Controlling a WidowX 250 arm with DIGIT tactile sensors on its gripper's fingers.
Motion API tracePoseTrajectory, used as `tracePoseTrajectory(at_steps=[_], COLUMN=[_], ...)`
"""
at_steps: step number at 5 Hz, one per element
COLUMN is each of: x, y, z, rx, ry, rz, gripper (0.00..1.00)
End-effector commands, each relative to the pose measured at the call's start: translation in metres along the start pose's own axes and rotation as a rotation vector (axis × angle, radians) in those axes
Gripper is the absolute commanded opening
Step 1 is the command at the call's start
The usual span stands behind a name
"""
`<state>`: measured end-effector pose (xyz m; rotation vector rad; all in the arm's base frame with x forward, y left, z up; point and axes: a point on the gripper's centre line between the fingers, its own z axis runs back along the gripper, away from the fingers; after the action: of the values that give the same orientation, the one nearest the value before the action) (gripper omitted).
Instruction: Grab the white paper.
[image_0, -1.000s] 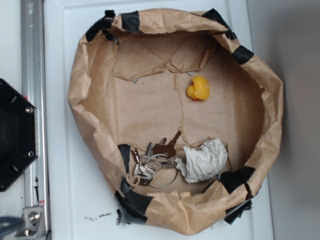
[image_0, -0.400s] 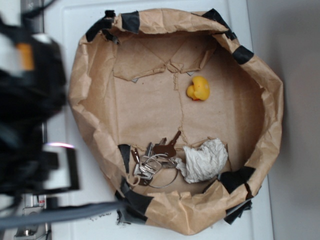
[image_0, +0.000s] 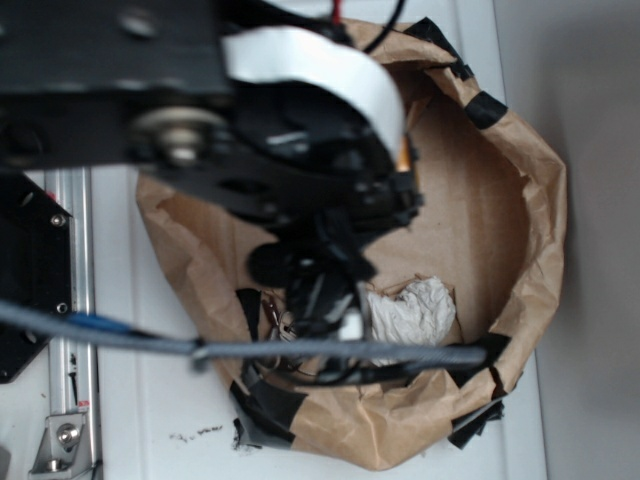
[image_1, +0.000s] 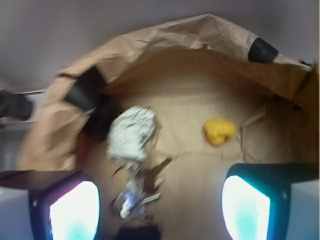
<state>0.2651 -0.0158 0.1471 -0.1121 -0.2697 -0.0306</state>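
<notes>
Gripper (image_1: 160, 207) spread wide and empty, its 2 fingers (image_1: 70, 207) framing the bag floor, evidently lined up for a descent. Keys (image_1: 134, 197) lie nearest, between the fingers. White paper (image_1: 131, 132) sits just beyond, touching the keys, near the bag (image_1: 200, 35) wall. Duck (image_1: 219, 131) lies well apart, right.

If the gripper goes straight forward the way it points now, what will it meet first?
Probably the bunch of metal keys, which lies between the open fingers of the gripper. The crumpled white paper is just beyond, slightly left. Depth is unclear, so this is a guess.
</notes>
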Motion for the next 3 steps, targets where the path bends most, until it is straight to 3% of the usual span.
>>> tracePoseTrajectory(at_steps=[1,2,3], x=[0.021,0.020,0.014], y=[-0.019,-0.043,-0.055], z=[-0.065,-0.087,-0.084], rx=[0.089,0.048,-0.072], ry=[0.041,0.066,0.039], rz=[-0.150,-0.246,-0.279], gripper=[1.00,1.00,1.00])
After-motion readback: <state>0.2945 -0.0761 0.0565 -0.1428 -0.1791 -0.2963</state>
